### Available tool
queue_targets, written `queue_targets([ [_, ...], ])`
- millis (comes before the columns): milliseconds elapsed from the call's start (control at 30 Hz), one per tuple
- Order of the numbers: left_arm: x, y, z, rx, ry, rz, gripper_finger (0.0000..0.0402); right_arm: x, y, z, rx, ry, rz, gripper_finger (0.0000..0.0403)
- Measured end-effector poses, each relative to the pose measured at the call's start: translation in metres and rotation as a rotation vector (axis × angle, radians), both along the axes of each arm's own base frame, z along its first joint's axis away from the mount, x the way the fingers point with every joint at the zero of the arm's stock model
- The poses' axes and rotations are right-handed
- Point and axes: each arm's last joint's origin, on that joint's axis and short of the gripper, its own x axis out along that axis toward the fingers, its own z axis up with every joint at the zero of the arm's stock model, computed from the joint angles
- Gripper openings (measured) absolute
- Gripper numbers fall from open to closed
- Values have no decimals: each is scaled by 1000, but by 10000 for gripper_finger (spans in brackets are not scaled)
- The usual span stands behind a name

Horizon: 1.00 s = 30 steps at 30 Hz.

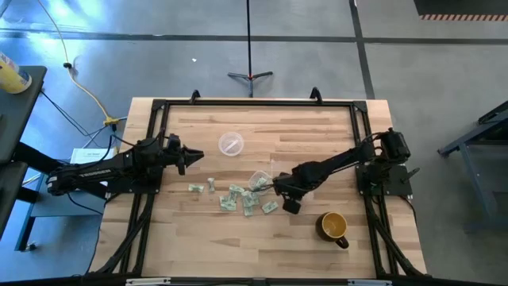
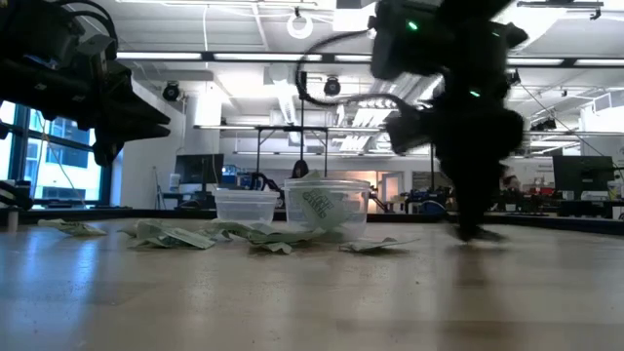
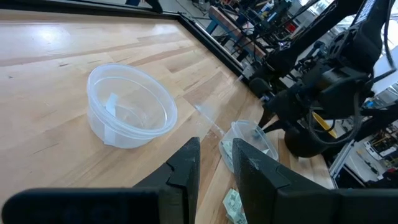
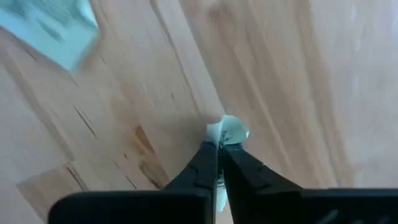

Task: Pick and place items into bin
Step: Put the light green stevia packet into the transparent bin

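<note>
1. The right pincer [image 4: 219,149] is down at the bench [image 1: 198,246] near its middle, fingers pressed together across the body of one small white piece [image 4: 227,129]. That piece runs well in between the tips, but the likeliest failure, as I judge it, is the wrapper sliding out as the arm lifts.

2. The piece is thin and limp. It could fold or flutter on the way up and catch on the bin's rim instead of dropping inside.

3. The bin [image 1: 260,179], a small clear cup, stands just beside the right pincer toward the far edge of the bench. Its thin walls look light, so a low swing of the arm could knock it over and spill whatever is already in it.

4. The other items [image 1: 235,197] lie scattered near the bench's middle, on the side of the bin toward the left edge. A dragged fingertip could push them together or away, making later picks harder.

5. A second clear container [image 3: 130,106] sits nearer the far edge. Mistaking it for the bin would put the piece in the wrong place.

6. The left pincer [image 3: 216,163] hangs above the bench near the left edge, fingers narrowly apart and holding nothing. It waits well clear, but a reach toward the pile could cross the right arm's path.

7. The yellow mug [image 1: 333,226] stands toward the near right corner, close to the right arm's elbow sweep.
</note>
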Motion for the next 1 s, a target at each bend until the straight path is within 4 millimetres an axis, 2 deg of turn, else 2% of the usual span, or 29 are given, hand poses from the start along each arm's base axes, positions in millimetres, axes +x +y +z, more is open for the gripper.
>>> queue_targets([
  [200, 0, 0, 0, 0, 0, 1, 129, 32, -15, 61, 4, -235, 3, 4],
  [267, 0, 0, 0, 1, 0, 2, 129, 40, -26, 74, 4, -282, -6, 8],
  [333, 0, 0, 0, 2, 2, 11, 129, 49, -40, 78, 30, -325, -22, 10],
  [433, 0, 1, 0, 5, 3, 23, 129, 61, -57, 72, 71, -362, -55, 5],
  [567, 0, 1, 0, 5, 3, 25, 129, 75, -64, 61, 129, -387, -55, 5],
  [733, 0, 1, 0, 5, 3, 25, 129, 84, -53, 44, 201, -338, -10, 10],
  [833, 0, 1, 0, 5, 3, 25, 129, 89, -47, 42, 215, -340, 9, 5],
  [1000, 0, 1, 0, 10, 4, 24, 129, 92, -45, 37, 115, -343, -14, 13],
])
